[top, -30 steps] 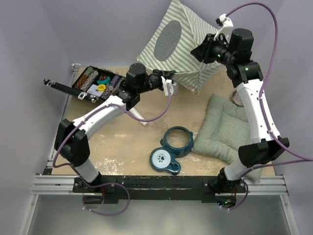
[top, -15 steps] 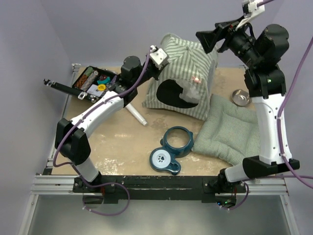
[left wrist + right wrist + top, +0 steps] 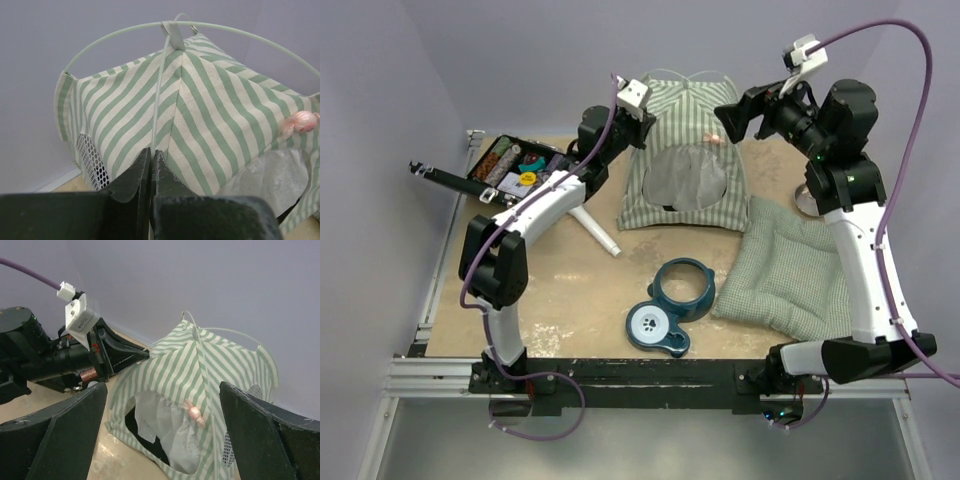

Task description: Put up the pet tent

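Observation:
The pet tent [image 3: 685, 165] stands upright at the back of the table, green-and-white striped, its arched doorway facing the front with white lace and a pink bow [image 3: 713, 138]. My left gripper [image 3: 644, 121] is at the tent's upper left edge. In the left wrist view its jaws [image 3: 151, 151] are shut on a thin white pole [image 3: 159, 90] running down the striped fabric [image 3: 215, 105]. My right gripper [image 3: 729, 118] hovers above the tent's upper right, open and holding nothing. In the right wrist view its fingers [image 3: 65, 435] spread wide around the tent [image 3: 170, 370].
A green checked cushion [image 3: 785, 270] lies right of the tent. A teal double bowl stand [image 3: 672, 305] sits in front. A black tray of small items [image 3: 515, 168] is at the back left, a white stick [image 3: 598, 232] lies beside the left arm, and a metal bowl [image 3: 807, 200] sits behind the right arm.
The tent has turned from tilted to upright with its doorway facing front. My right gripper let go of it, opened wide and drew back. The left gripper stayed shut and swung toward the back.

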Robot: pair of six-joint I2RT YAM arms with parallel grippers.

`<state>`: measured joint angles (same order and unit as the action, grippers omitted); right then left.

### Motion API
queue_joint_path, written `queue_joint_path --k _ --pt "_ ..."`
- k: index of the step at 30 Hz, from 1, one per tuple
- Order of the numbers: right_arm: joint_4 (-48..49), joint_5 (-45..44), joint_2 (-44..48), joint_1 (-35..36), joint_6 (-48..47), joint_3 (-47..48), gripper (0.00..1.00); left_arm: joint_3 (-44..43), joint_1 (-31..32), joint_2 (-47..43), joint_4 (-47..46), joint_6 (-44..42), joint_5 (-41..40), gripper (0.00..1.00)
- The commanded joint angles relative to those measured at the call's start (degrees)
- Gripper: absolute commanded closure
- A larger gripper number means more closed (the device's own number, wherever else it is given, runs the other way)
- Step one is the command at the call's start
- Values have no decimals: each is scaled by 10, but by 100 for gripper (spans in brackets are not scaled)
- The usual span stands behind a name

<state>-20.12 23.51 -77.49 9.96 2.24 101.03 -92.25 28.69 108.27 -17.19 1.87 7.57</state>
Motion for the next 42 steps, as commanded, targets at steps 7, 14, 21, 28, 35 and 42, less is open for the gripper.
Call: queue_joint_path --k 7,14,21,28,35,42 --pt "-117 24 39 -12 -160 -37 1 13 -17 -70 7 -38 44 30" --pt "-289 -49 4 -115 -238 -67 3 78 -24 -217 130 -35 207 28" --pt "-374 -103 -30 -277 -318 -136 5 102 94 -147 188 72 281 21" --pt "-313 -223 3 -428 -359 -265 3 41 186 3 94 195 252 0" --pt "-229 -268 9 -550 -420 -353 3 -13 255 104 98 276 102 0" --pt "-165 -261 7 -571 -417 -424 5 -55 294 177 115 287 -24 0"
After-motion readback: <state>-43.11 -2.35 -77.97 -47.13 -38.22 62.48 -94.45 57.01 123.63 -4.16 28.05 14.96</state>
